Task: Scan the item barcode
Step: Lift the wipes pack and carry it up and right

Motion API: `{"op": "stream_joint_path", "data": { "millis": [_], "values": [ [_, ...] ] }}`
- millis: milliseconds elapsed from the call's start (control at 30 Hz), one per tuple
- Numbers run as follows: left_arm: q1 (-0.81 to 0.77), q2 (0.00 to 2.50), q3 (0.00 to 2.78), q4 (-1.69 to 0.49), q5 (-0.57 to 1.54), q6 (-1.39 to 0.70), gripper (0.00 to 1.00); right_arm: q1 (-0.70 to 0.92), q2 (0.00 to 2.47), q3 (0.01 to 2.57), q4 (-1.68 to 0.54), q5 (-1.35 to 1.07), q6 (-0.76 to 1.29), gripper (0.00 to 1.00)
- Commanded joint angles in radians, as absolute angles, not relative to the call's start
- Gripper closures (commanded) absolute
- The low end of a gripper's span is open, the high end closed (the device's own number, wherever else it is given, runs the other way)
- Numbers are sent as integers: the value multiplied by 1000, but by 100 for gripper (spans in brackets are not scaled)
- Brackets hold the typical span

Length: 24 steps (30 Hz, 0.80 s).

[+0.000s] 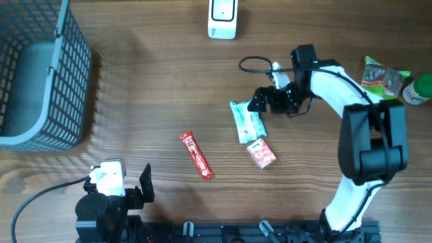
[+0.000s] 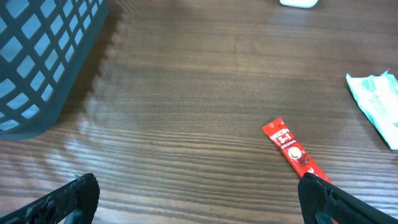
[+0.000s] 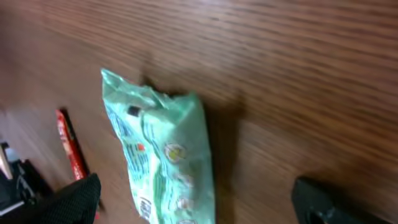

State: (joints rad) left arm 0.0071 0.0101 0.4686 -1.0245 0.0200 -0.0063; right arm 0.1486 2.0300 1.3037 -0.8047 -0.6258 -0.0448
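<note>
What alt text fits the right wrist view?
A green packet lies on a wooden table, just ahead of the open right end effector, whose dark fingers show at the bottom corners. A red stick lies near the left edge.

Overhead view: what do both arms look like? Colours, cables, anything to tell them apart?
Right arm: white shells with big black joint housings, and a looped black cable beside the black right hand. Left arm: mostly black from above, with a white block on top and a trailing black cable running off left. Left hand: black fingers. No legible markings.
</note>
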Motion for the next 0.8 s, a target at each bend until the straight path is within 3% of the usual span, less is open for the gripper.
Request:
{"op": "stream_joint_path", "data": {
  "millis": [0,133,200,400,567,767],
  "values": [
    [2,5,462,-1022,10,-16,0,212,2183,1281,-836,-648,-87,1],
    [2,5,462,-1022,10,-16,0,253,2251,1281,-859,-648,-89,15],
    [2,5,462,-1022,10,-16,0,268,2278,1278,-877,-635,-83,44],
    [2,5,462,-1022,10,-16,0,272,2288,1198,-852,-527,-75,95],
    [2,5,462,-1022,10,-16,0,272,2282,1188,-842,-566,-54,96],
    [2,5,462,-1022,10,-16,0,260,2164,1245,-879,-1021,-238,95]
  ]
}}
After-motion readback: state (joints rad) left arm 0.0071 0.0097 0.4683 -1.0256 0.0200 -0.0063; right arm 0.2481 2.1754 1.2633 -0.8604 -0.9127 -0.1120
